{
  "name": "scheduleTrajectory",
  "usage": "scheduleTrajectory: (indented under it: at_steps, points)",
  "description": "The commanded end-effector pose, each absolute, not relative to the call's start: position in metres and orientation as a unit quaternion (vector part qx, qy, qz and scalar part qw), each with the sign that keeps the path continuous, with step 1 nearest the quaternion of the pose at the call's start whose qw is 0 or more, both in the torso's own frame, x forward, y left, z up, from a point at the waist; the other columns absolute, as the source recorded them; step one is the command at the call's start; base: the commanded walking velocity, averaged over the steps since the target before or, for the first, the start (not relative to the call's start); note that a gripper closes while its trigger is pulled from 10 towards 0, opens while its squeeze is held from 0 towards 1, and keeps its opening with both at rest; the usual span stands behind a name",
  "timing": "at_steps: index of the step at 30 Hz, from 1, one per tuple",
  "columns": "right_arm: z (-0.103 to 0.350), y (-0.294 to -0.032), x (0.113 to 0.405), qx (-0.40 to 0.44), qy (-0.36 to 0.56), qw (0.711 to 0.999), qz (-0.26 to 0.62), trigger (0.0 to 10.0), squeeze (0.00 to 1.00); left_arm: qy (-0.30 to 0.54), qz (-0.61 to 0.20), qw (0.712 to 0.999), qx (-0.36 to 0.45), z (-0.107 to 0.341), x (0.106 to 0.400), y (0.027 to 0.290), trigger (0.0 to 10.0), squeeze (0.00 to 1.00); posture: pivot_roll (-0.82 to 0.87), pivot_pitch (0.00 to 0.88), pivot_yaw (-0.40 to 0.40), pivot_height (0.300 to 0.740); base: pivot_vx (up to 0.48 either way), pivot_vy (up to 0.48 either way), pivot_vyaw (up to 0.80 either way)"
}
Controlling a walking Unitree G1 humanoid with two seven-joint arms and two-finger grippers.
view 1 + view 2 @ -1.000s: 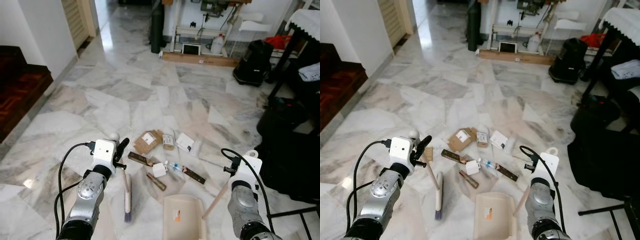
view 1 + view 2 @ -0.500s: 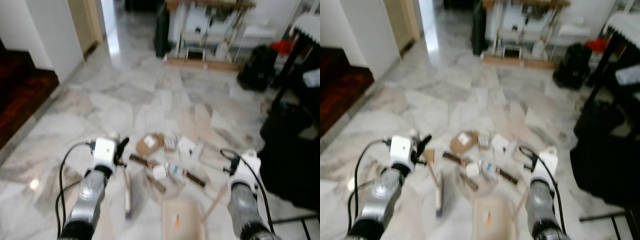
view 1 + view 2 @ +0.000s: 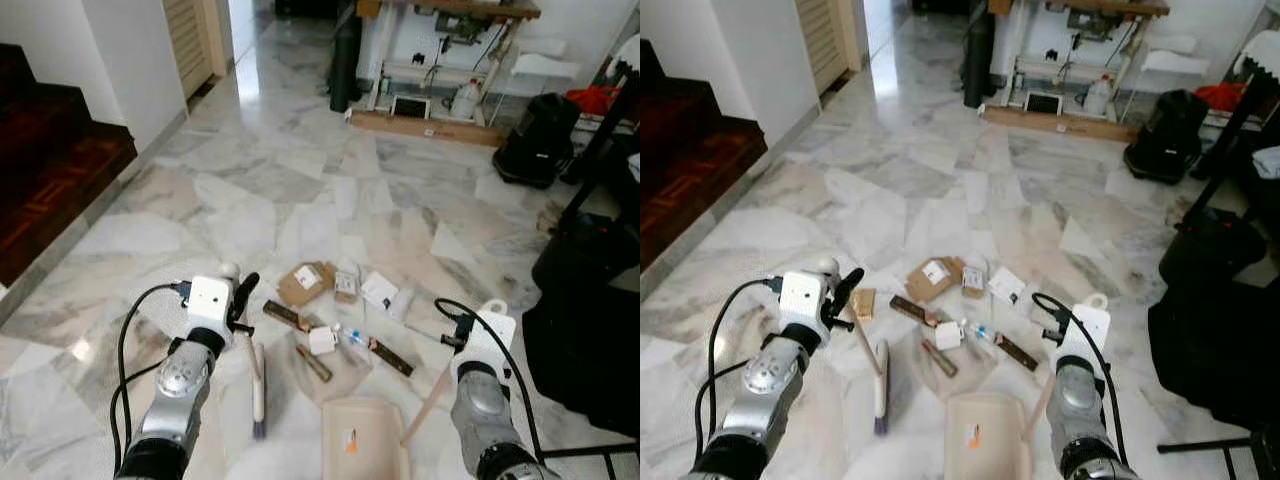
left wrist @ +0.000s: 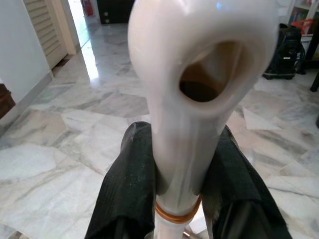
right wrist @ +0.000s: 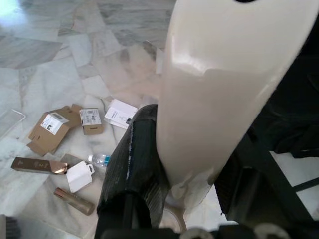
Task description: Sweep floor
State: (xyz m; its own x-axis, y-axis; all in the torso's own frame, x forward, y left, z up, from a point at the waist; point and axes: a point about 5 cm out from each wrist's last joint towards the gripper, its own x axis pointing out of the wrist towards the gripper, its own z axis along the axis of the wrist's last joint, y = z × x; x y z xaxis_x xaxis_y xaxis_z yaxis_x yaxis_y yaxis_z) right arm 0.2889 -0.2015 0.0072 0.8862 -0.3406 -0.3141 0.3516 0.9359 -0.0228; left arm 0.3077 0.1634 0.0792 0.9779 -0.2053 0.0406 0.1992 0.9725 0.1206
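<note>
So: white-and-grey marble floor (image 3: pixel 260 190) runs to a far wall lined with a rack (image 3: pixel 440 50) and clutter; dark wooden stairs (image 3: pixel 50 150) on the robot's left, black bags (image 3: pixel 590 300) on its right. Next down in size, the two silver arms. Left gripper (image 4: pixel 174 179) is clamped on the white broom handle (image 4: pixel 189 99); the wrist view has both black fingers (image 4: pixel 129 194) pressed against the shaft just above an orange ring, and the handle's hang-hole end pokes past them. The broom (image 3: pixel 257 385) slants down to the floor in front of the left arm, brush end touching the tile beside the dustpan. Right gripper (image 5: pixel 184 164) is clamped on the cream dustpan handle (image 5: pixel 219 74), fingers (image 5: pixel 134 164) on both sides of it. The dustpan (image 3: pixel 362 440) sits flat on the floor between the arms, its long handle (image 3: pixel 428 400) angling up to the right hand. Litter is bunched just ahead of the dustpan mouth: flattened brown cardboard box (image 3: pixel 305 283), small carton (image 3: pixel 346 285) beside it, white card (image 3: pixel 380 291), a dark long box (image 3: pixel 285 317), another dark one (image 3: pixel 389 356), a white tag (image 3: pixel 322 340), a little plastic bottle with a blue cap (image 3: pixel 350 337), and a bronze tube (image 3: pixel 312 364) closest to the pan.
</note>
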Motion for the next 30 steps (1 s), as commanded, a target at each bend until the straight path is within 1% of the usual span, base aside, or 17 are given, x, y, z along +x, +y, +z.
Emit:
scheduleTrajectory:
  at_steps: [1, 5, 8, 24, 30]
  points:
    - [-0.0067, -0.1985, 0.2783, 0.018, 0.198, 0.964, -0.175, 10.0, 0.0, -0.044, -0.102, 0.992, 0.057, 0.0884, 0.3117, 0.1631, 10.0, 0.0, -0.03, 0.047, -0.066, 0.74, 0.0, 0.0, 0.0]
    - [-0.0082, -0.1983, 0.2778, 0.022, 0.206, 0.962, -0.176, 10.0, 0.0, -0.043, -0.103, 0.992, 0.055, 0.0881, 0.3117, 0.1627, 10.0, 0.0, -0.03, 0.047, -0.066, 0.74, 0.0, 0.0, 0.0]
    - [-0.0083, -0.1977, 0.2778, 0.021, 0.206, 0.963, -0.173, 10.0, 0.0, -0.043, -0.104, 0.992, 0.054, 0.088, 0.3115, 0.1623, 10.0, 0.0, -0.03, 0.048, -0.067, 0.74, 0.0, 0.0, -0.8]
    - [-0.0088, -0.194, 0.2778, 0.017, 0.206, 0.964, -0.166, 10.0, 0.0, -0.042, -0.109, 0.992, 0.054, 0.0871, 0.3109, 0.1596, 10.0, 0.0, -0.03, 0.048, -0.066, 0.74, 0.0, 0.0, 0.0]
    - [-0.0091, -0.1937, 0.278, 0.017, 0.209, 0.964, -0.165, 10.0, 0.0, -0.042, -0.107, 0.992, 0.054, 0.087, 0.3114, 0.16, 10.0, 0.0, -0.03, 0.046, -0.066, 0.74, 0.0, 0.0, -0.62]
